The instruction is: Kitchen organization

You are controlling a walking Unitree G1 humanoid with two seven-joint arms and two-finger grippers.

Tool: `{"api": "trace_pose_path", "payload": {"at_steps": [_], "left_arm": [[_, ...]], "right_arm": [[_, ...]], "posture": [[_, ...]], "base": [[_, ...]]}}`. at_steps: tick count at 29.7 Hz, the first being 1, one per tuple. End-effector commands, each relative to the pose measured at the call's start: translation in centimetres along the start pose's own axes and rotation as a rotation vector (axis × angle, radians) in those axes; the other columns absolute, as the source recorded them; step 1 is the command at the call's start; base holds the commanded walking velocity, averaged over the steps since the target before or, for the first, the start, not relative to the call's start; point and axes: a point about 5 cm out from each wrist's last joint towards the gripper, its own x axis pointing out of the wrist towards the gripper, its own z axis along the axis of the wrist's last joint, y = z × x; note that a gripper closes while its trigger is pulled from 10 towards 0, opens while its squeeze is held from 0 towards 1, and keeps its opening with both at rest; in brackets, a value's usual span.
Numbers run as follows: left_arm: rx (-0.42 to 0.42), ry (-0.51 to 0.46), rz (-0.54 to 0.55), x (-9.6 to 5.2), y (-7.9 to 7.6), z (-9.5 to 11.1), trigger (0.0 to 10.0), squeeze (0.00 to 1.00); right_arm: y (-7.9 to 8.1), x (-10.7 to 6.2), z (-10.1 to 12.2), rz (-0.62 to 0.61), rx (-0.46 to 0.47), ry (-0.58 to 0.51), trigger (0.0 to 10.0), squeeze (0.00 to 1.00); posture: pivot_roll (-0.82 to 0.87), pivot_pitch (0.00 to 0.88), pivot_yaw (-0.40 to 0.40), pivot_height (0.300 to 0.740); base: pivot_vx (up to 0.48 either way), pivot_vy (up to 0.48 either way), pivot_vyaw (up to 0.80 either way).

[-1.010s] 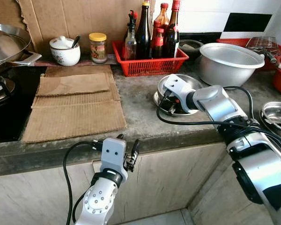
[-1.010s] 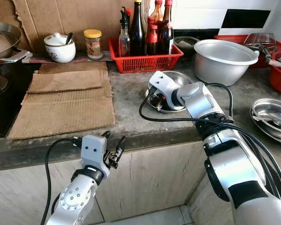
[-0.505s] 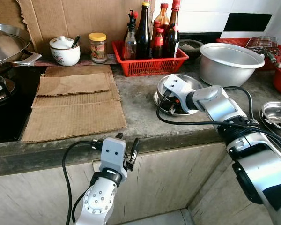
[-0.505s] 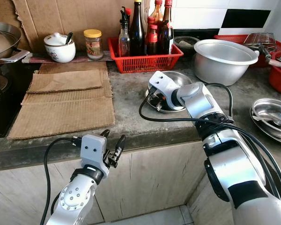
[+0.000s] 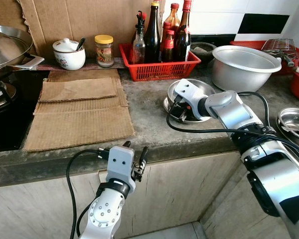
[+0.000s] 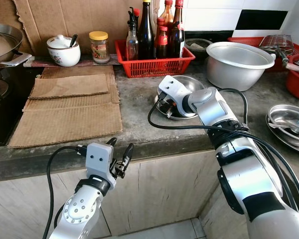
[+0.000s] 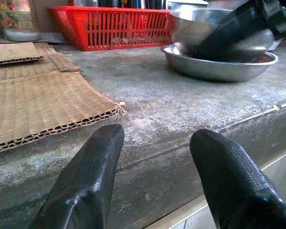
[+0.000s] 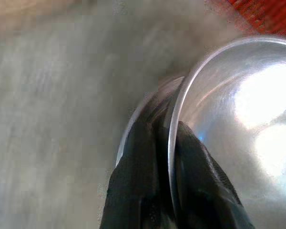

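The right gripper is closed on the rim of a small shiny steel bowl; one black finger is inside the rim and the other is outside. This bowl sits in a shallow round steel plate on the grey stone counter, just in front of the red plastic basket of dark sauce bottles. A large dull metal pot stands near it, on the right.

The left gripper hovers low at the front edge of the counter, with its fingers wide apart and nothing between them. Flat sheets of brown corrugated cardboard lie on the counter beyond it.

I judge that the step in hand is to pick up the bowl, and the grasp is already made. The next move probably needs a straight lift, so that the plate under the bowl does not slide or come up together with it. A thin rim can slip between the fingers, so the lift should be slow.
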Motion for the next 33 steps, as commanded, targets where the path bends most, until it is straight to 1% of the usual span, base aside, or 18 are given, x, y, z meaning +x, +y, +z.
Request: {"api": "trace_pose_path", "payload": {"at_steps": [1, 3, 9, 11, 13, 15, 16, 18, 19, 22, 23, 24, 25, 26, 29, 30, 32, 33], "left_arm": [[-0.013, -0.003, -0.009, 0.2, -0.2, 0.3, 10.0, 0.0], [-0.025, -0.01, -0.015, 0.2, -0.2, 0.3, 10.0, 0.0], [-0.025, -0.009, -0.015, 0.3, -0.1, 0.3, 10.0, 0.0], [-0.026, -0.01, -0.015, 0.3, -0.1, 0.4, 10.0, 0.0], [-0.026, -0.012, -0.015, 0.4, -0.1, 0.4, 10.0, 0.0], [-0.026, -0.013, -0.015, 0.4, -0.1, 0.4, 10.0, 0.0], [-0.026, -0.014, -0.014, 0.4, -0.1, 0.4, 10.0, 0.0], [-0.027, -0.019, -0.015, 0.4, 0.0, 0.5, 10.0, 0.0], [-0.027, -0.019, -0.015, 0.4, 0.0, 0.5, 10.0, 0.0], [-0.027, -0.027, -0.023, 0.5, -0.1, 0.7, 10.0, 0.0], [-0.026, -0.032, -0.027, 0.5, -0.2, 0.8, 10.0, 0.0], [-0.023, -0.038, -0.035, 0.6, -0.3, 1.0, 10.0, 0.0], [-0.023, -0.038, -0.035, 0.6, -0.3, 1.0, 10.0, 0.0], [-0.022, -0.041, -0.036, 0.6, -0.3, 1.0, 10.0, 0.0], [-0.023, -0.046, -0.038, 0.6, -0.3, 1.1, 10.0, 0.0], [-0.025, -0.052, -0.045, 0.6, -0.4, 1.3, 10.0, 0.0], [-0.026, -0.054, -0.048, 0.7, -0.4, 1.3, 10.0, 0.0], [-0.028, -0.06, -0.051, 0.6, -0.5, 1.4, 10.0, 0.0]], "right_arm": [[-0.7, -0.7, 1.9, -0.12, 0.057, -0.183, 0.0, 0.0], [-1.0, -1.2, 2.1, -0.202, 0.122, -0.273, 0.0, 0.0], [-1.2, -1.3, 2.3, -0.208, 0.113, -0.276, 0.0, 0.0], [-1.3, -1.6, 2.6, -0.227, 0.113, -0.304, 0.0, 0.0], [-1.3, -2.3, 3.4, -0.288, 0.131, -0.398, 0.0, 0.0], [-1.2, -2.9, 3.8, -0.326, 0.139, -0.46, 0.0, 0.0], [-1.0, -3.1, 3.9, -0.337, 0.139, -0.48, 0.0, 0.0], [-0.4, -4.3, 3.6, -0.41, 0.191, -0.551, 0.0, 0.0], [-0.4, -4.3, 3.6, -0.41, 0.191, -0.551, 0.0, 0.0], [0.7, -5.3, 3.0, -0.471, 0.2, -0.597, 0.0, 0.0], [1.4, -5.6, 2.5, -0.488, 0.203, -0.608, 0.0, 0.0], [2.6, -6.3, 1.6, -0.515, 0.211, -0.63, 0.0, 0.0], [2.6, -6.3, 1.6, -0.515, 0.211, -0.63, 0.0, 0.0], [3.5, -6.8, 0.8, -0.548, 0.231, -0.649, 0.0, 0.0], [4.8, -7.8, -0.2, -0.596, 0.28, -0.682, 0.0, 0.0], [5.7, -8.5, -1.0, -0.627, 0.293, -0.683, 0.0, 0.0], [5.9, -8.6, -1.2, -0.634, 0.292, -0.68, 0.0, 0.0], [7.0, -9.1, -2.0, -0.636, 0.323, -0.669, 0.0, 0.0]], "posture": [[0.02, 0.0, -0.093, 0.74], [0.02, 0.0, -0.091, 0.74], [0.02, 0.0, -0.091, 0.74], [0.02, 0.0, -0.091, 0.74], [0.02, 0.0, -0.093, 0.74], [0.02, 0.0, -0.09, 0.74], [0.02, 0.0, -0.09, 0.74], [0.01, 0.0, -0.09, 0.74], [0.01, 0.0, -0.09, 0.74], [0.01, 0.0, -0.084, 0.74], [0.01, 0.0, -0.082, 0.74], [0.01, 0.0, -0.081, 0.74], [0.01, 0.0, -0.081, 0.74], [0.0, 0.0, -0.077, 0.74], [0.0, 0.0, -0.073, 0.74], [0.0, 0.0, -0.073, 0.74], [0.0, 0.0, -0.072, 0.74], [0.0, 0.0, -0.073, 0.74]], "base": [[0.0, 0.0, 0.0], [0.0, 0.0, 0.0], [0.0, 0.0, 0.0], [0.0, 0.0, 0.0], [0.0, 0.0, 0.0], [0.0, 0.0, 0.0], [0.0, 0.0, 0.0], [0.0, 0.0, 0.0], [0.0, 0.0, 0.0], [0.0, 0.0, 0.0], [0.0, 0.0, 0.0], [0.0, 0.0, 0.0], [0.0, 0.0, 0.0], [0.0, 0.0, 0.0], [0.0, 0.0, 0.0], [0.0, 0.0, 0.0], [0.0, 0.0, 0.0], [0.0, 0.0, 0.0]]}}
